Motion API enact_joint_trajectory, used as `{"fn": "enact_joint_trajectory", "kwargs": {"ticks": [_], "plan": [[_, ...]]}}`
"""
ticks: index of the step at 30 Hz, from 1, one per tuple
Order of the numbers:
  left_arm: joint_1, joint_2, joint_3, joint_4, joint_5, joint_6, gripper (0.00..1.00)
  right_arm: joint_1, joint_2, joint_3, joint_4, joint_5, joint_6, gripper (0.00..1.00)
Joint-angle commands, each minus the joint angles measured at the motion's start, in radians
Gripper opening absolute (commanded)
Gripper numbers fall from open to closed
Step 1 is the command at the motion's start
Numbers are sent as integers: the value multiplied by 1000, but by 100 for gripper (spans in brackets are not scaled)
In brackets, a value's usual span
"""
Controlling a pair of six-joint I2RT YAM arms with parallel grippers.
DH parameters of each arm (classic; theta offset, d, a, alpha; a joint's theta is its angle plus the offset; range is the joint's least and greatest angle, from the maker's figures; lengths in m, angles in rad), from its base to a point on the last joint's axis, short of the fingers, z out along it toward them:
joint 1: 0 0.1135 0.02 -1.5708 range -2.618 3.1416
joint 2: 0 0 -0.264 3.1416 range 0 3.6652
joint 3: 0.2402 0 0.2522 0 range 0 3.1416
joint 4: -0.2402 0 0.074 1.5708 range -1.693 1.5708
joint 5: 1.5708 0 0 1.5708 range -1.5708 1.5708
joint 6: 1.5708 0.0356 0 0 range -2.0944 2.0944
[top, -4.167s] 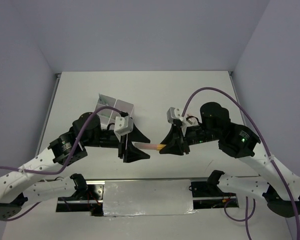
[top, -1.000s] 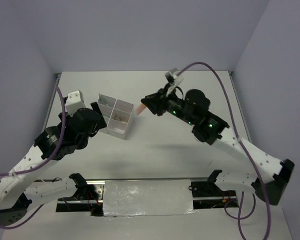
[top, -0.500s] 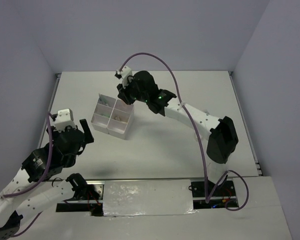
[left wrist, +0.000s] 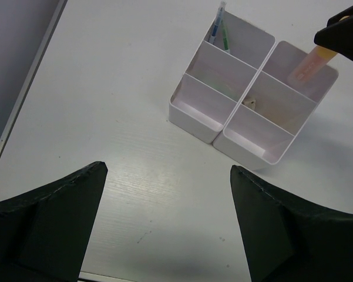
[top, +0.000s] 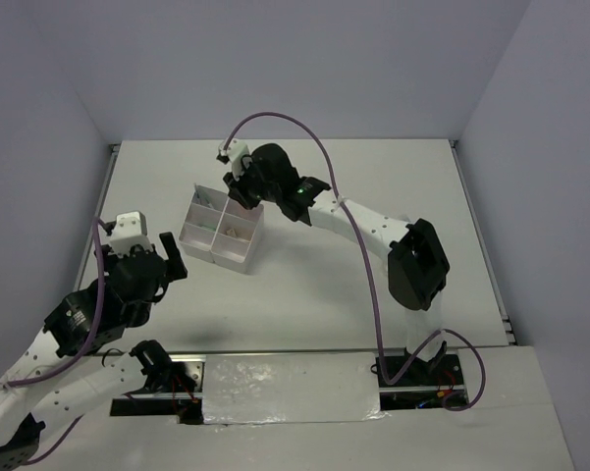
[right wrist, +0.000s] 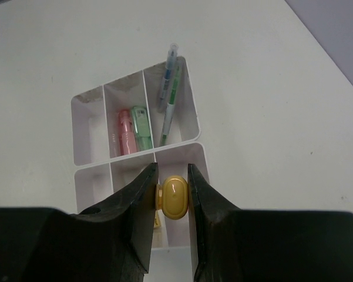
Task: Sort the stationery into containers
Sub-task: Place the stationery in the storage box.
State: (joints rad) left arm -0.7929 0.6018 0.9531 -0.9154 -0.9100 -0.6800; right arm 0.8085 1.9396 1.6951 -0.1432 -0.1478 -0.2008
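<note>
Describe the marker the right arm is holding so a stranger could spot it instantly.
Find the white divided box on the table; the right tool hangs just above it. Clamped in that tool is a stubby orange-yellow marker. Unlike the pink marker and green marker lying inside the box, it alone is held.

Left arm folded low, left gripper (left wrist: 167,170) spread wide; right arm reaches far, right gripper (right wrist: 172,171) pinching 1 marker (right wrist: 175,198).

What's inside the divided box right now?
Two pens in a corner compartment; pink marker and green marker in the next. The right gripper, holding a yellow marker, covers other compartments.
</note>
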Motion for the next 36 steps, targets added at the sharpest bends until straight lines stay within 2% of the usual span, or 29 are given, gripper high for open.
{"fn": "enact_joint_trajectory", "kwargs": {"ticks": [1,33,36], "plan": [[4,-16,-2,36,2,28,99,-15,-10,37,40,-6,-15,0],[6,18,-5,47,10,39,99,-32,-30,17,60,-49,-3,5],[7,21,-4,47,11,42,99,-35,-31,-2,77,-55,9,14]]}}
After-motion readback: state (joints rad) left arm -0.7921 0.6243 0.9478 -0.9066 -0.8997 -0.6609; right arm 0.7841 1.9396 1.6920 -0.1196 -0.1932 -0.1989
